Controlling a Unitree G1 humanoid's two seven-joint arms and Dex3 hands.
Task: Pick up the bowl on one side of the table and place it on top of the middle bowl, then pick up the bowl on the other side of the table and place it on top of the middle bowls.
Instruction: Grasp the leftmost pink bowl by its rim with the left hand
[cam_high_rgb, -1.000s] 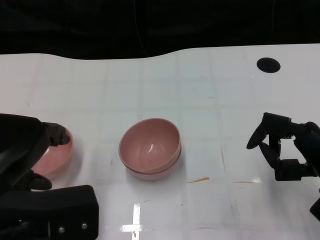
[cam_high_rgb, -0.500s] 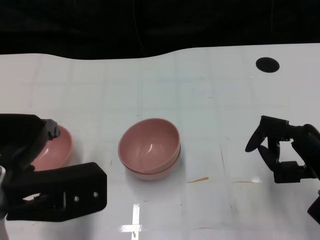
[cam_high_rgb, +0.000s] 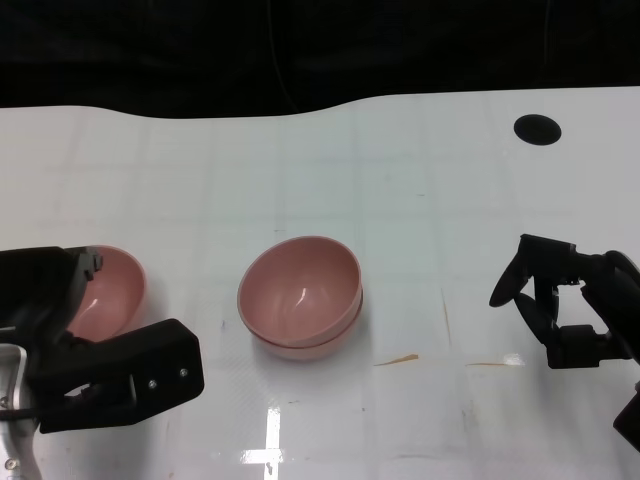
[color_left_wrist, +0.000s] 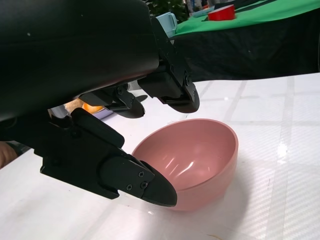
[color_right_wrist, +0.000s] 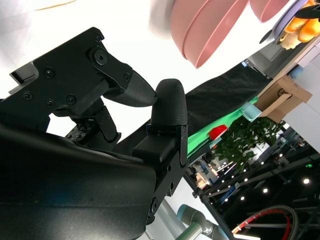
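Two pink bowls sit nested as one stack (cam_high_rgb: 300, 297) at the table's middle. A single pink bowl (cam_high_rgb: 112, 290) stands at the left, its near-left part hidden behind my left hand (cam_high_rgb: 95, 368). In the left wrist view that bowl (color_left_wrist: 197, 160) lies upright between the hand's spread fingers (color_left_wrist: 170, 92) and the lower finger tip (color_left_wrist: 150, 187) beside its wall; I see no firm contact. My right hand (cam_high_rgb: 565, 308) hovers at the right, fingers closed and holding nothing. The right wrist view shows the stack (color_right_wrist: 210, 25) beyond its fingers (color_right_wrist: 167, 105).
A black round spot (cam_high_rgb: 537, 128) marks the white table (cam_high_rgb: 420, 200) at the far right. A thin brown streak (cam_high_rgb: 397, 360) lies near the stack. Beyond the table's far edge hangs dark cloth.
My left hand has shifted back and down at the left bowl, so more of the bowl's inside shows. The right hand and the stack have hardly moved.
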